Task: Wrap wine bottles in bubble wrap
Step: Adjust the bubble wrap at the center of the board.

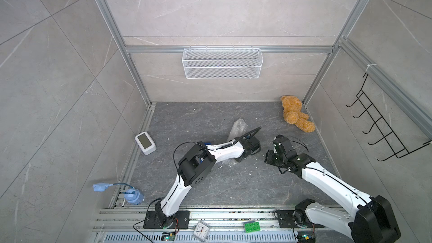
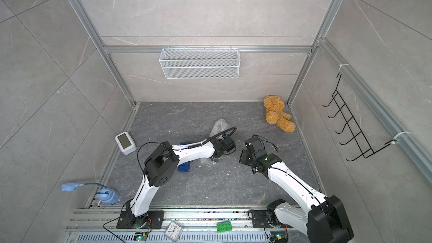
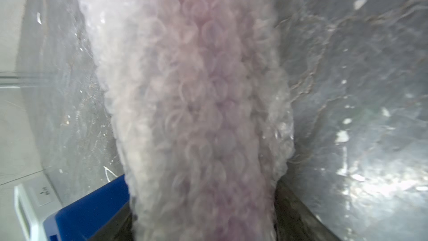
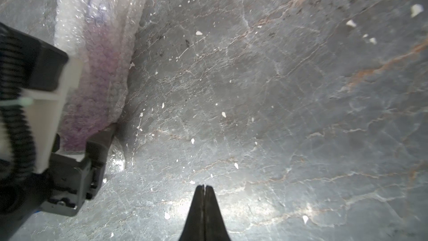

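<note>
The bubble wrap (image 1: 238, 127) lies rolled into a long bundle on the dark floor, seen in both top views (image 2: 218, 126). The wine bottle (image 3: 208, 112) shows only as a purple tint through the wrap, also in the right wrist view (image 4: 102, 66). My left gripper (image 1: 242, 157) reaches over the near end of the bundle. Its dark fingers (image 3: 289, 205) stand on both sides of the roll, not yet shut on it. My right gripper (image 4: 203, 185) hangs shut and empty above bare floor, just right of the bundle (image 1: 268, 157).
A blue tape dispenser (image 2: 184, 167) lies under my left forearm, left of the bundle. A white box-shaped device (image 1: 146, 142) stands at the left wall. A teddy bear (image 1: 295, 113) lies in the back right corner. A wire basket (image 1: 222, 63) hangs on the back wall.
</note>
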`<action>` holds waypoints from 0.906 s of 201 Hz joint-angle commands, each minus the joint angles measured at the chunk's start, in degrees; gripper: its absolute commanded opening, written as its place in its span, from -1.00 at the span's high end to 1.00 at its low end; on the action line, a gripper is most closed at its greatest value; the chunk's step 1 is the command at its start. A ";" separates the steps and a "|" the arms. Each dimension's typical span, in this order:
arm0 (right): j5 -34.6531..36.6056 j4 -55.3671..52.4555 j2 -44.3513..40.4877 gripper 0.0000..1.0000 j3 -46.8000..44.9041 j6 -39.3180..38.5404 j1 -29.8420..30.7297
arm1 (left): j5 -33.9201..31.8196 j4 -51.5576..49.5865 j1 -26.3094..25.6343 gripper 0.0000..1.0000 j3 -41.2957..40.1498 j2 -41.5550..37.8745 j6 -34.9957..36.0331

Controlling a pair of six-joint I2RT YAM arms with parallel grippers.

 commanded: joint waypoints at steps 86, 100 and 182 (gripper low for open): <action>-3.14 2.51 0.51 1.00 0.27 0.88 -0.29 | 33.98 16.50 6.31 -0.01 -17.18 -17.09 -10.63; -2.88 2.20 0.89 1.00 0.20 0.88 -0.28 | 36.92 21.04 6.85 -0.01 -20.32 -19.04 -13.82; -5.42 6.56 4.98 1.00 -0.43 2.47 -0.32 | 51.50 52.38 8.19 -0.01 -33.66 -20.33 -31.94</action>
